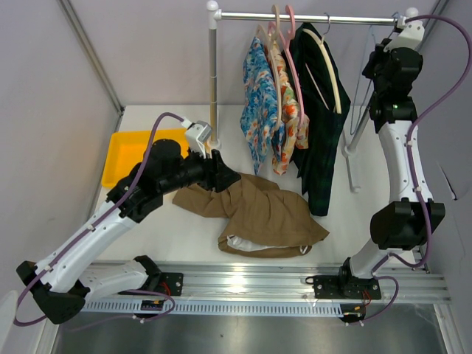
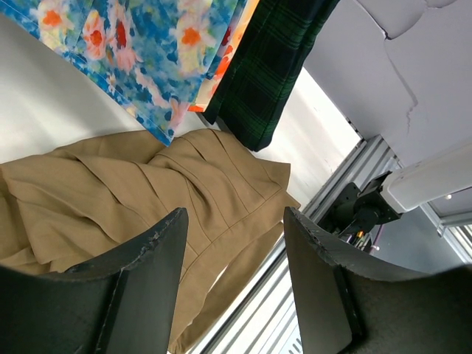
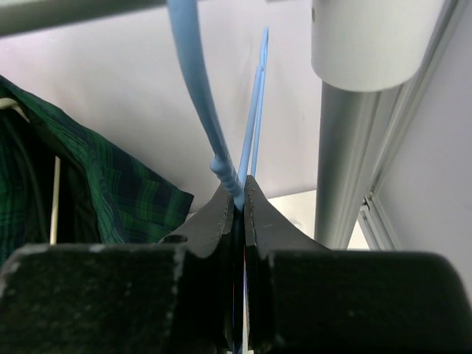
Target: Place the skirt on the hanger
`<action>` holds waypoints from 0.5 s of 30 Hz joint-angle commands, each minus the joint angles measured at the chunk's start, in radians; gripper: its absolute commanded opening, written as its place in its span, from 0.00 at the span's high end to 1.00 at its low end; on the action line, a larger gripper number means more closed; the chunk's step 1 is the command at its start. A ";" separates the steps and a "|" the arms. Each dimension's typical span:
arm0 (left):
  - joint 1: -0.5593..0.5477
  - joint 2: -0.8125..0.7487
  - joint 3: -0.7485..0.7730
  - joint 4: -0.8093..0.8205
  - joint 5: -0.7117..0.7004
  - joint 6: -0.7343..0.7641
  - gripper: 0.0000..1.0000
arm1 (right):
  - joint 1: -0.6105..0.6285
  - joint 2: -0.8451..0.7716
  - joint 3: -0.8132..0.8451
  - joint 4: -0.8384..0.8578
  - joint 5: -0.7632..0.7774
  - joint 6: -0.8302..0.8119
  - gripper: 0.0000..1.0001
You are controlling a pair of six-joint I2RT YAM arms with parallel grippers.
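The tan-brown skirt (image 1: 262, 210) lies crumpled on the table, its whitish lining showing at the near edge. My left gripper (image 1: 227, 177) is open and empty, high above the skirt's left part. In the left wrist view the skirt (image 2: 147, 184) shows between and beyond the spread fingers (image 2: 151, 273) of that gripper (image 2: 236, 221). My right gripper (image 1: 382, 53) is up at the right end of the rail, shut on the pale blue hanger (image 1: 366, 70). In the right wrist view the gripper (image 3: 241, 195) pinches the hanger (image 3: 199, 88) just below its hook.
The clothes rail (image 1: 310, 16) holds blue and orange floral garments (image 1: 258, 103) on a pink hanger (image 1: 291, 44) and a dark green plaid garment (image 1: 321, 140) on a cream hanger (image 1: 332, 70). A rack post (image 1: 214, 81) stands behind my left gripper. A yellow tray (image 1: 125, 151) sits far left.
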 commanded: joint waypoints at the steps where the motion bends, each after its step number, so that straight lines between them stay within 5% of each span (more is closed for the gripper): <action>1: -0.005 -0.007 -0.005 0.024 -0.010 0.027 0.40 | -0.003 -0.055 0.010 0.075 -0.050 -0.001 1.00; 15: -0.004 -0.026 -0.020 0.024 -0.018 0.041 0.40 | -0.023 -0.123 0.033 0.020 -0.216 0.012 1.00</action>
